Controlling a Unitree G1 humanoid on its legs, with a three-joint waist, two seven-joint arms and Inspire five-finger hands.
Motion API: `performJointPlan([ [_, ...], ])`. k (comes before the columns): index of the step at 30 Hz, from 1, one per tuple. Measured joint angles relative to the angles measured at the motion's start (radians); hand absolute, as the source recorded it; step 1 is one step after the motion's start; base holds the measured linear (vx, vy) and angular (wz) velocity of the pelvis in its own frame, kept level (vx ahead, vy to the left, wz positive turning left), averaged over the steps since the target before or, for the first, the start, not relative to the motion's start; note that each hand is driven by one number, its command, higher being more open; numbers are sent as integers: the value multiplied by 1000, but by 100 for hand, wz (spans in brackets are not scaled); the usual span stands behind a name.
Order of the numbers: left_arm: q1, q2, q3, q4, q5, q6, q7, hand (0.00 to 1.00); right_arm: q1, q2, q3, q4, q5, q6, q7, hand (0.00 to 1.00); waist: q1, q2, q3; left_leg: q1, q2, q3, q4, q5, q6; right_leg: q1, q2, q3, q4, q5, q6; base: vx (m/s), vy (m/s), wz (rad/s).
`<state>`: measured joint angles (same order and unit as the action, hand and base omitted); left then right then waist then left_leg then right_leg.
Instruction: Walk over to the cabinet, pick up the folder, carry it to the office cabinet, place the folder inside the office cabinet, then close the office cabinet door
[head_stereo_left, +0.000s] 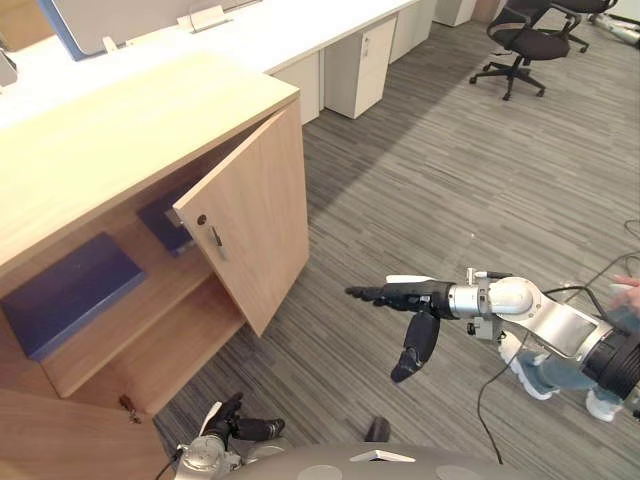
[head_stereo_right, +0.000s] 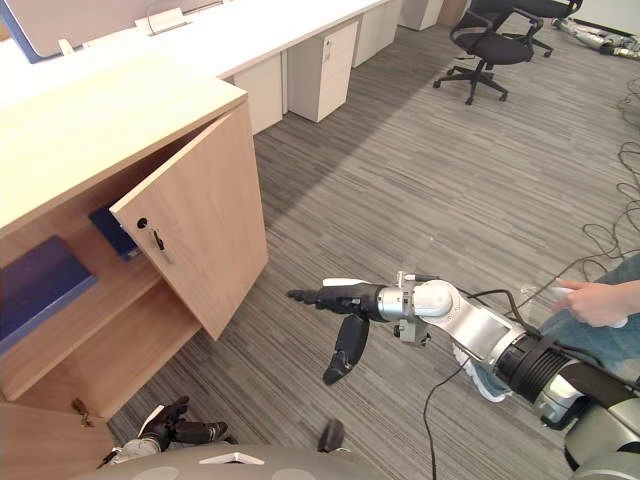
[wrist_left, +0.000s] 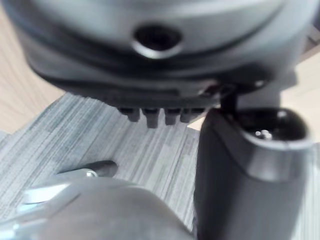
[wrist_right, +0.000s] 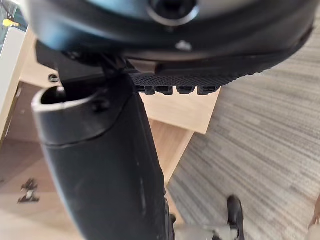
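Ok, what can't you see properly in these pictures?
Darker blue folder: eye views, mostly behind the open cabinet door.
Bigger blue folder: right eye view, cut off by the left edge.
Person: eye views, cut off by the right edge.

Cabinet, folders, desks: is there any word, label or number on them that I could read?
None: no text can be read anywhere.
The cabinet, its door, the left folder, the right folder and the desks show plain surfaces with no print.
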<state>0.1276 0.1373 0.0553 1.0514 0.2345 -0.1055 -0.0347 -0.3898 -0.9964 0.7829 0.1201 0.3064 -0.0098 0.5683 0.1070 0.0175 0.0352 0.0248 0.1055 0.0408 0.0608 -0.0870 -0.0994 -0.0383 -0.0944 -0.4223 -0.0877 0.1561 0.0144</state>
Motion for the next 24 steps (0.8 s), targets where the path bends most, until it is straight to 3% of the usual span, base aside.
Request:
performJointPlan([
  [4, 17, -19, -3, 0, -22, 0, 0, 100, 99, 119, -87, 190, -257, -19, -70, 100, -7, 27, -11, 19, -48, -46, -23, 17, 26, 34, -55, -43, 7, -9, 38, -9, 139, 38],
  [5, 19, -26, -9, 1, -34, 1, 1, 100, 118, 160, -116, 256, -329, -23, -91, 100, -8, 39, -4, 23, -67, -58, -29, 23, 39, 17, -87, -52, 65, -30, 50, -24, 211, 44],
  [6, 15, -31, -9, 8, -36, 2, 2, 100, 143, 200, -149, 320, -392, -23, -120, 100, -12, 39, 6, 23, -95, -81, -28, 28, 55, -32, -150, -63, 212, -95, 55, -27, 180, 54],
  [7, 13, -28, -9, 12, -36, 2, 2, 100, 152, 228, -166, 355, -427, -23, -133, 100, -20, 39, 6, 25, -109, -97, -28, 32, 63, -57, -188, -64, 300, -131, 50, -22, 145, 76],
  [8, 4, -15, -10, 27, -37, 6, 6, 100, 165, 298, -204, 435, -483, -22, -163, 100, -36, 12, 23, 41, -155, -127, -28, 33, 76, -92, -265, -48, 450, -192, 22, -44, 101, 75],
  [9, -8, -12, -10, 37, -42, 17, 12, 100, 183, 368, -259, 503, -514, -20, -195, 100, -41, 8, 27, 49, -182, -146, -26, 29, 89, -119, -298, 23, 534, -204, 4, -47, 92, 72],
  [11, -7, -5, -29, 36, -49, 24, 19, 100, 203, 485, -354, 602, -539, -18, -254, 100, -61, 7, 28, 50, -201, -194, -25, 26, 98, -116, -280, 184, 540, -202, 7, -10, 62, 71],
  [14, -22, 0, -50, 24, -76, 38, 24, 100, 230, 640, -543, 779, -535, -9, -340, 100, -86, 5, 31, 13, -206, -300, -1, 38, 101, -111, -212, 417, 549, -210, -1, 45, -56, 113],
  [15, -37, -2, -50, 21, -80, 45, 29, 100, 250, 693, -627, 844, -512, 7, -377, 100, -96, 10, 41, 3, -196, -365, 9, 52, 87, -87, -160, 521, 529, -261, -5, 74, -231, 155],
  [16, -53, 3, -47, 16, -79, 45, 32, 100, 269, 738, -689, 901, -457, 18, -406, 100, -104, -18, 57, -19, -204, -423, 20, 61, 67, -51, -120, 590, 470, -299, 25, 80, -291, 154],
  [17, -61, 16, -44, 16, -82, 45, 31, 100, 275, 758, -715, 929, -435, 23, -419, 100, -105, -32, 66, -33, -210, -443, 30, 59, 57, -30, -123, 602, 443, -316, 38, 18, -281, 134],
  [18, -69, 35, -36, 14, -85, 47, 34, 100, 289, 803, -778, 973, -395, 28, -444, 100, -106, -54, 78, -61, -218, -479, 41, 61, 36, 3, -122, 611, 389, -338, 75, -16, -274, 102],
  [19, -72, 34, -25, 15, -84, 54, 38, 100, 310, 837, -836, 1006, -352, 28, -468, 100, -111, -56, 80, -86, -201, -513, 37, 69, 21, 11, -115, 563, 354, -343, 103, -33, -267, 90],
  [21, -68, 22, -1, 17, -83, 63, 37, 100, 341, 870, -919, 1057, -310, 35, -493, 100, -106, -48, 77, -87, -157, -530, -3, 83, -2, 33, -90, 511, 294, -337, 119, -46, -229, 47],
  [24, -47, 9, 33, 20, -79, 64, 41, 100, 381, 888, -1034, 1088, -249, 41, -535, 100, -110, -33, 65, -66, -80, -532, -98, 122, -36, 48, -42, 487, 234, -315, 112, -22, -119, 9],
])
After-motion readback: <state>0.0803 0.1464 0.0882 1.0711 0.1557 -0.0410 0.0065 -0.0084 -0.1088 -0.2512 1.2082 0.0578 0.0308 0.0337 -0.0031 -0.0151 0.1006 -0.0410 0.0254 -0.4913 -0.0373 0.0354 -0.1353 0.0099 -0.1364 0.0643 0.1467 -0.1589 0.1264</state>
